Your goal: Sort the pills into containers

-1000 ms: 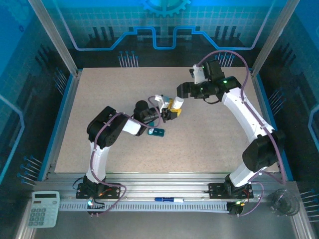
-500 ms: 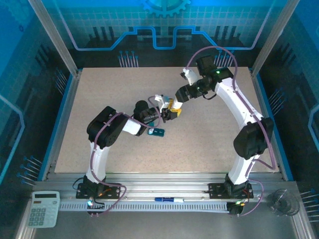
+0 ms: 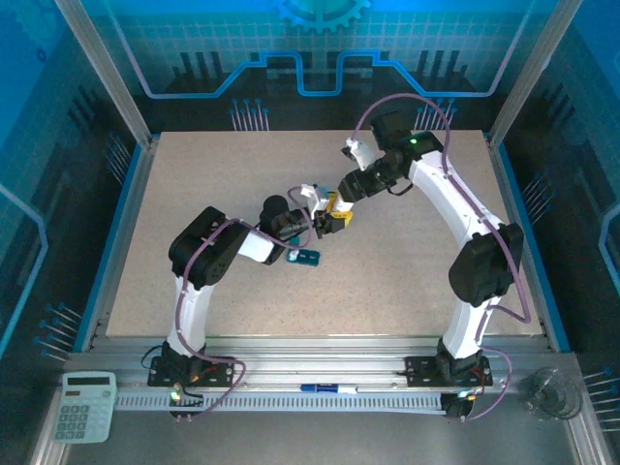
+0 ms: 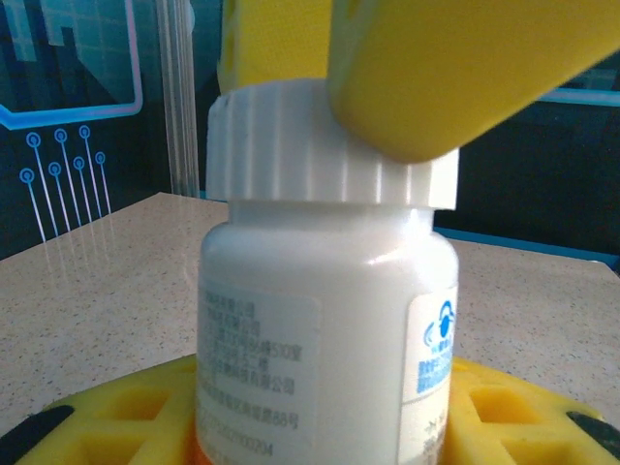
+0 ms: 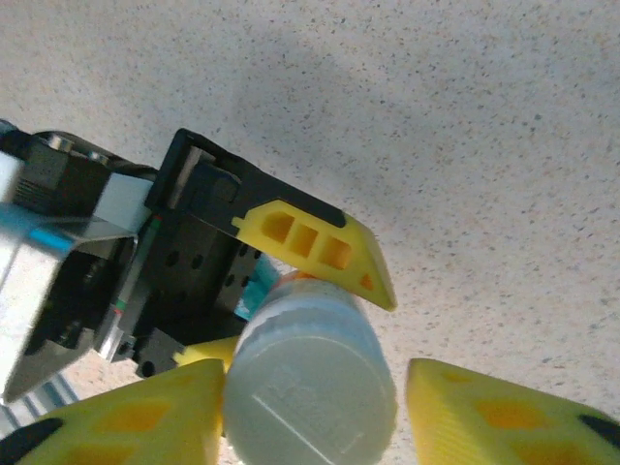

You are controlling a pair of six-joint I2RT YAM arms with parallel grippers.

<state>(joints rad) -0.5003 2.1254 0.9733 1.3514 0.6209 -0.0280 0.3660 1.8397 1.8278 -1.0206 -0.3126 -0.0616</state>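
The right arm has swung in from the 2 o'clock side over the last moment, and its end effector (image 5: 315,402) now straddles the white ribbed cap (image 4: 291,140) of the pill bottle (image 4: 325,329). Its yellow fingers have drawn in a good deal. One presses on the cap, but the right wrist view shows a sliver of gap at the other, so I cannot tell whether the grip is firm yet.

The left end effector (image 4: 325,436) has not moved. It is clamped on the bottle's body, holding it upright well above the desk (image 3: 213,174), near the middle and a little toward 12 o'clock.

To me this looks like the start of unscrewing: one arm steadies the bottle and the other takes the lid. No pills are out.

The teal pill box (image 3: 306,257) lies flat on the desk at about 7 o'clock from the bottle, close beside the left wrist. Nothing touches it, and from above I can't tell whether its compartments hold anything.
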